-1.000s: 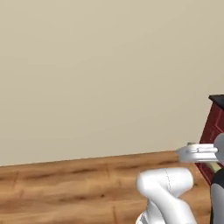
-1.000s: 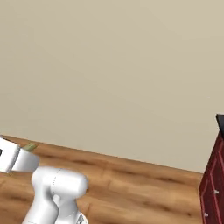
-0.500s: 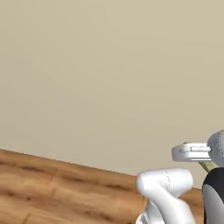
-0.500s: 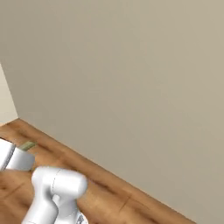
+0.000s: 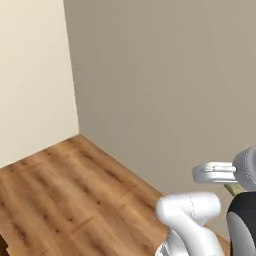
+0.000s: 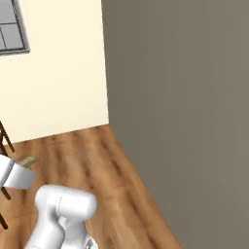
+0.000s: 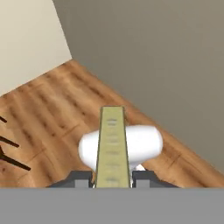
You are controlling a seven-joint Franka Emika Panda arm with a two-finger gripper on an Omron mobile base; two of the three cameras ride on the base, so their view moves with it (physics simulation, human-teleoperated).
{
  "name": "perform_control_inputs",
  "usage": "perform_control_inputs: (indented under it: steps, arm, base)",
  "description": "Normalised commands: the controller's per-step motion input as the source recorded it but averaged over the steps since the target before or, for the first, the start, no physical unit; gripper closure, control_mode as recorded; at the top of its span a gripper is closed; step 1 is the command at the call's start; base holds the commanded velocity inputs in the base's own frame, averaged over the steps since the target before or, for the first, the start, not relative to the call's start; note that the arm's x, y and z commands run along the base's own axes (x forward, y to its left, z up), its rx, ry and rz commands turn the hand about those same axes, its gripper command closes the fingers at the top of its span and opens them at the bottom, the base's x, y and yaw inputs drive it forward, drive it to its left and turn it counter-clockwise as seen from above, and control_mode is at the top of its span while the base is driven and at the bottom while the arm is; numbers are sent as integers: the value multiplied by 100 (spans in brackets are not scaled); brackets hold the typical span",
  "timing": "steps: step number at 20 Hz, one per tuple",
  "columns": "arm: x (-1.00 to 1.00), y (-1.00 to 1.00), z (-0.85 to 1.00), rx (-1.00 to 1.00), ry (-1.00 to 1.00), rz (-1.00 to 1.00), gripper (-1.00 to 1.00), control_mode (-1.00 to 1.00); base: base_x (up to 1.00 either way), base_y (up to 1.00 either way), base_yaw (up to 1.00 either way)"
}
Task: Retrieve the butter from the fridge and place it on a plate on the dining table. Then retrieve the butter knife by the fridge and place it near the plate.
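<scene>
The butter [image 7: 112,144] is a pale yellow-olive stick running up the middle of the hand view, clamped between the two dark fingertips [image 7: 81,176] of my gripper [image 7: 113,176]. In the right base view the white gripper [image 6: 14,175] hangs at the left edge with the butter [image 6: 29,161] sticking out of it over the wooden floor. In the left base view the gripper [image 5: 214,173] is at the right edge, by the arm's elbow. The fridge, plate, dining table and butter knife are out of view.
A room corner where a cream wall [image 5: 30,75] meets a grey wall [image 5: 165,80] stands ahead, over wooden floor [image 5: 60,195]. Dark chair legs [image 6: 4,141] show at the left edge, and a window [image 6: 12,24] at the top left.
The whole picture has swung as the base turns: the dark red cabinet has left the views and the room corner has come in. The gripper stays shut on the butter.
</scene>
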Motion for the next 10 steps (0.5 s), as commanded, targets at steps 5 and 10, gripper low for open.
perform_control_inputs:
  steps: [5, 10]
  arm:
    - [0, 0, 0, 0, 0, 0, 100, 100]
    - [0, 0, 0, 0, 0, 0, 100, 100]
  base:
    - [62, 0, 93]
    - [59, 0, 94]
